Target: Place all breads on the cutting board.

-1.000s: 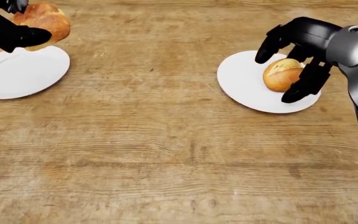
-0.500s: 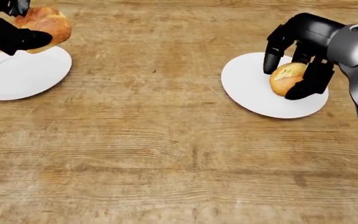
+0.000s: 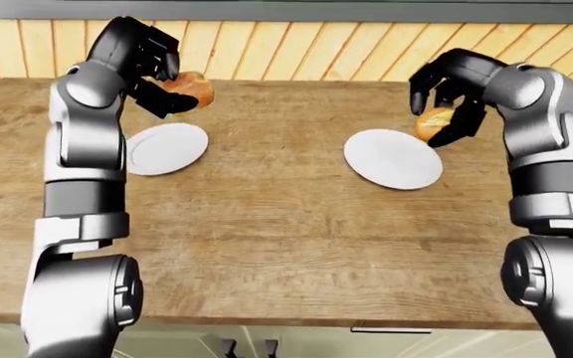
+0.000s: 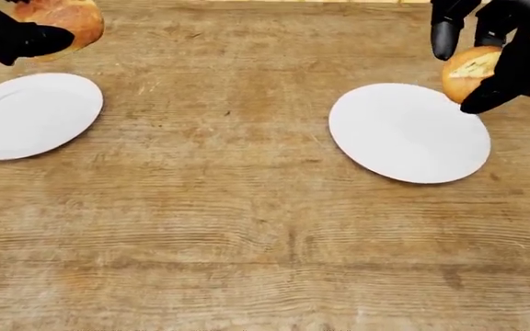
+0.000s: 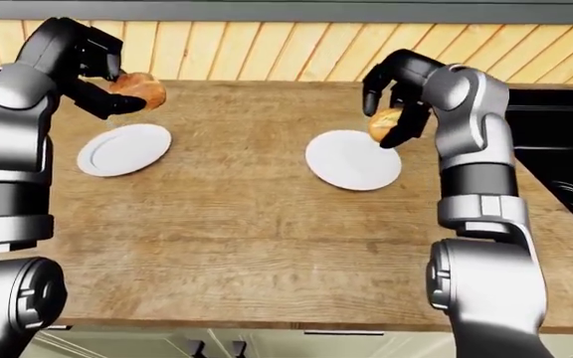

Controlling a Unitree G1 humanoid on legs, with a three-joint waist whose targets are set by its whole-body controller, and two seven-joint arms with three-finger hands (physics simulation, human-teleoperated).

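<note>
My left hand point(image 3: 162, 86) is shut on a golden bread roll point(image 3: 193, 88), held above the far edge of the left white plate point(image 3: 167, 148). That plate is bare. My right hand point(image 4: 486, 65) is shut on a second roll point(image 4: 467, 71), lifted off the right white plate point(image 4: 409, 132) and hanging over its upper right rim. This plate is bare too. No cutting board shows in any view.
Both plates lie on a long wooden counter point(image 3: 267, 216) with a slatted wooden wall point(image 3: 296, 48) along its top edge. A black stove top point(image 5: 565, 160) borders the counter at the right of the right-eye view.
My right hand closed round the roll and raised it off the right plate, up and to the right. The left hand lifted its roll slightly higher.
</note>
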